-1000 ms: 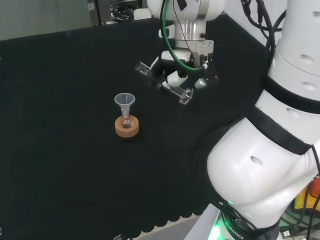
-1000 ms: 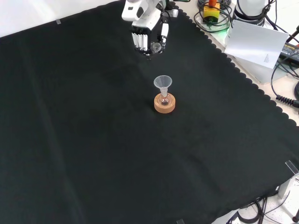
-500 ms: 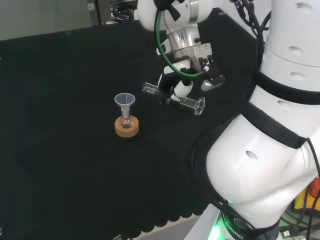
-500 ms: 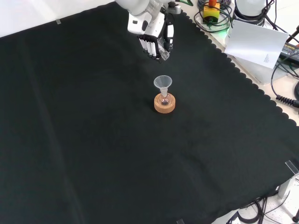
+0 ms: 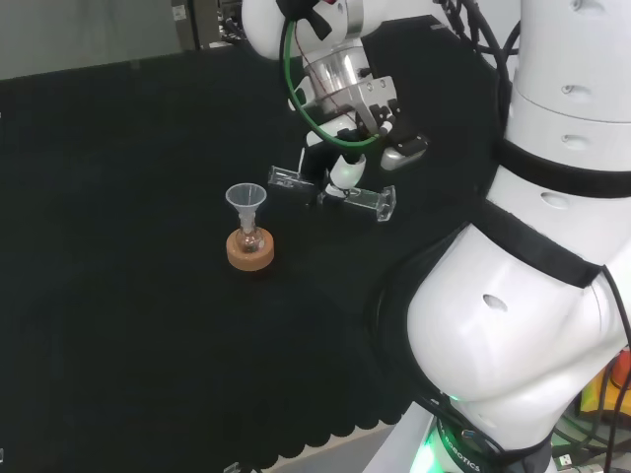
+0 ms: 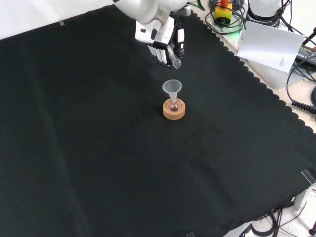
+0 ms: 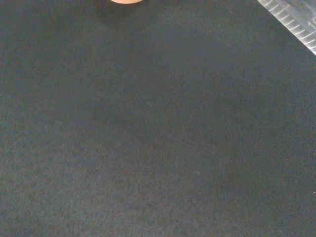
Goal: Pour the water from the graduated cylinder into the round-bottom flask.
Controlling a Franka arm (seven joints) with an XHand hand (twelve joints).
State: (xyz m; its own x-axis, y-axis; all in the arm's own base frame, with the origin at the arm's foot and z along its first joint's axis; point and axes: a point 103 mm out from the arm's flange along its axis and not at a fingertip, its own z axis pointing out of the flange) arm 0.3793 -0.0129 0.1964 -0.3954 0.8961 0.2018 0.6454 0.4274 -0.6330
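We note matt black cloth (image 6: 89, 148) with a fine woven grain over the bench, its edge scalloped. Graduated cylinder (image 5: 330, 190) clear, glossy, glass or plastic, we cannot tell which. Funnel (image 6: 172, 88) translucent and smooth. Flask (image 6: 173, 104) clear. Stand (image 6: 174, 111) of matt, tan cork. Hand (image 5: 345, 163) of smooth black and white plastic; arm links (image 5: 513, 325) glossy white

On the black cloth (image 6: 98, 148), a small flask (image 6: 173, 105) with a clear funnel (image 6: 172, 88) in its neck sits in a cork ring (image 6: 174, 110), while the hand (image 6: 163, 37) above holds a clear cylinder (image 6: 175, 61), fingers curled round it
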